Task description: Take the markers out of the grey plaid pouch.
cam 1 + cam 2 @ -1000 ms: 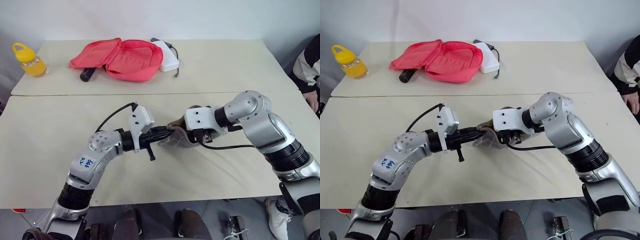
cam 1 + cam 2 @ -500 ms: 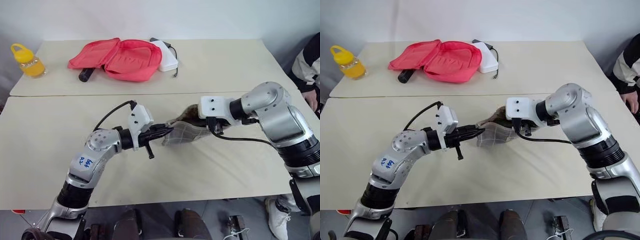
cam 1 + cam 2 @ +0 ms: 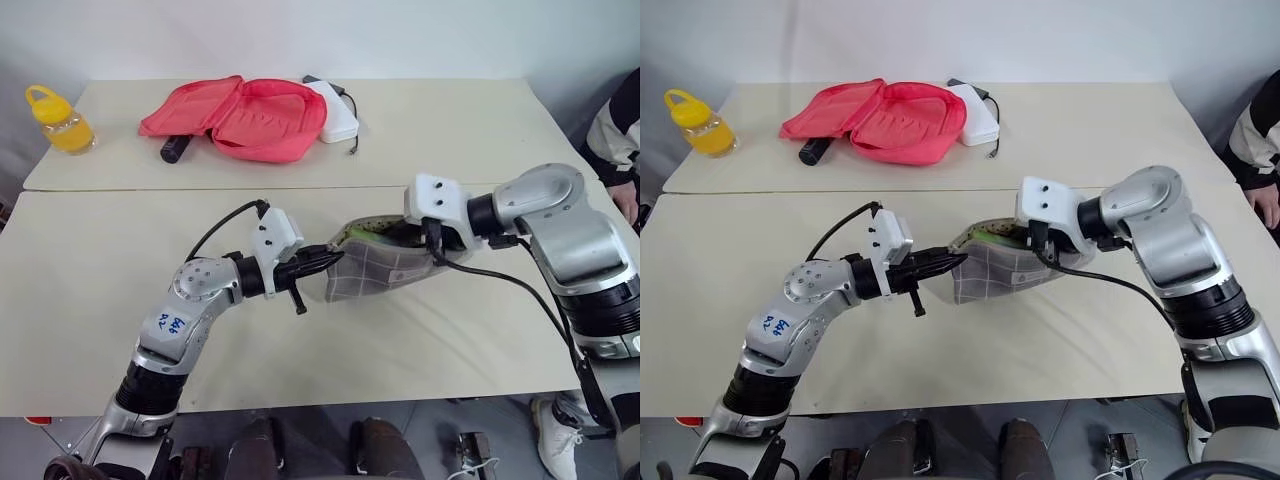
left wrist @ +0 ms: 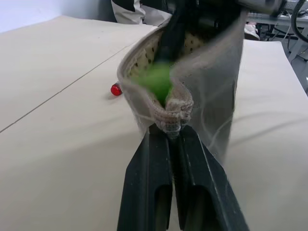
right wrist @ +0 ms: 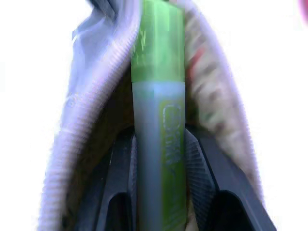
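The grey plaid pouch (image 3: 375, 268) hangs just above the near table, stretched between both grippers. My left gripper (image 3: 330, 262) is shut on the pouch's left end, with the fabric pinched between its fingers (image 4: 159, 144). My right gripper (image 5: 159, 139) reaches into the open mouth and is shut on a bright green marker (image 5: 159, 86). A green strip of that marker (image 3: 985, 232) peeks out along the tan dotted lining (image 4: 192, 43). A small red round thing (image 4: 116, 89) lies on the table beside the pouch; I cannot tell what it is.
On the far table lie an open pink-red case (image 3: 250, 115), a black cylinder (image 3: 172, 149), a white box with a cable (image 3: 335, 115) and a yellow bottle (image 3: 60, 118). A person's sleeve (image 3: 615, 130) shows at the right edge. A seam (image 3: 120, 190) divides the two tables.
My right gripper has risen and drawn to the right, pulling the pouch out longer. The green marker now shows in its mouth. The left gripper has held still.
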